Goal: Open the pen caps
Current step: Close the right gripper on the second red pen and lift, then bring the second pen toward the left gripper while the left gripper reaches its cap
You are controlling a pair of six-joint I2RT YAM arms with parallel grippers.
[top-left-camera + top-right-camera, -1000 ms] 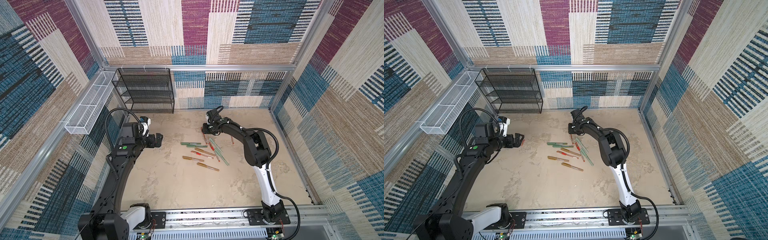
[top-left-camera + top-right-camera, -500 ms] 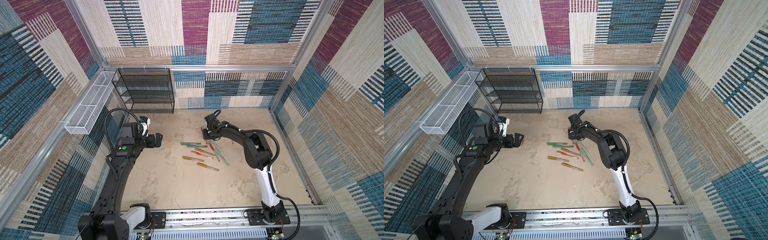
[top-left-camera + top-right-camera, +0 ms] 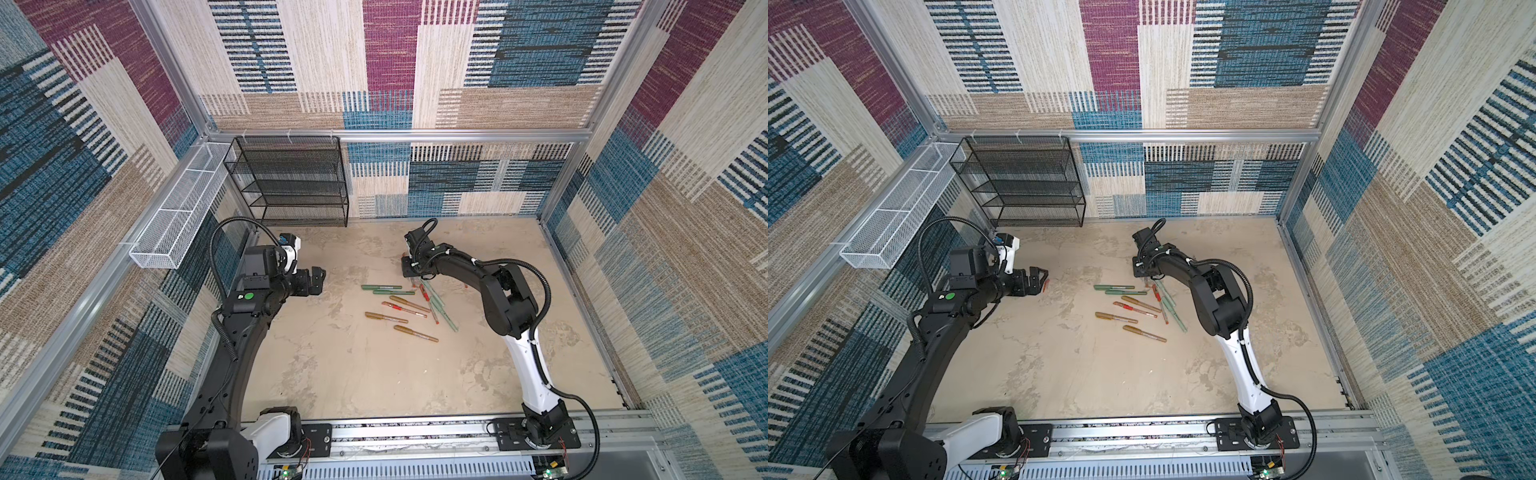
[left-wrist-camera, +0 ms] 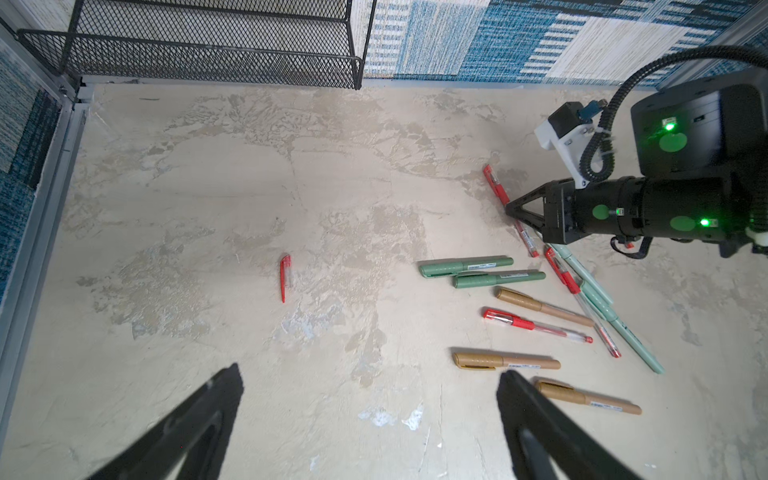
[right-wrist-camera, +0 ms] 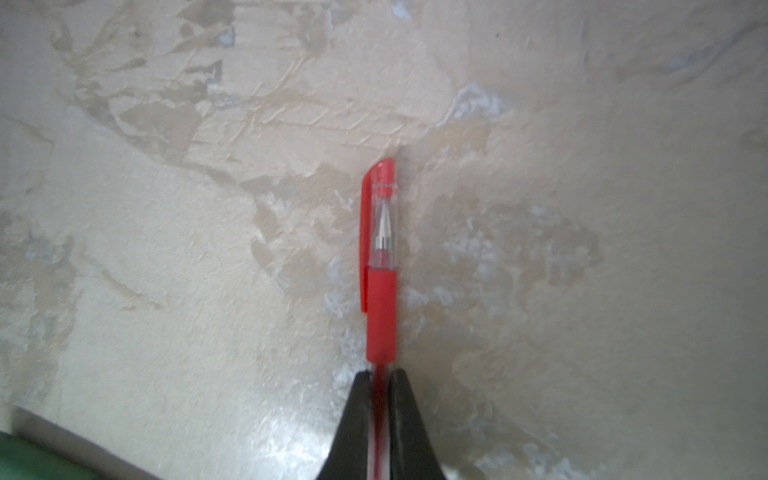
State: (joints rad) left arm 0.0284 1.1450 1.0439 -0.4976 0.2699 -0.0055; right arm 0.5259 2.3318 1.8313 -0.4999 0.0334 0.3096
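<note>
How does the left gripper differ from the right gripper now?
The left gripper is wide open and empty; the right gripper is shut on a capped red pen. The left gripper hangs apart from the pens; the right gripper is at their far edge. Both have black fingers.

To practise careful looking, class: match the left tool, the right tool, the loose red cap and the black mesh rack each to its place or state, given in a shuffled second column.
Column one:
1. left tool
2. right tool
3. loose red cap
4. black mesh rack

Column two:
A. shut on a red pen
B. against the back wall
C. open, holding nothing
D. lying alone on the table

Pairs: 1-C, 2-A, 3-D, 4-B
</note>
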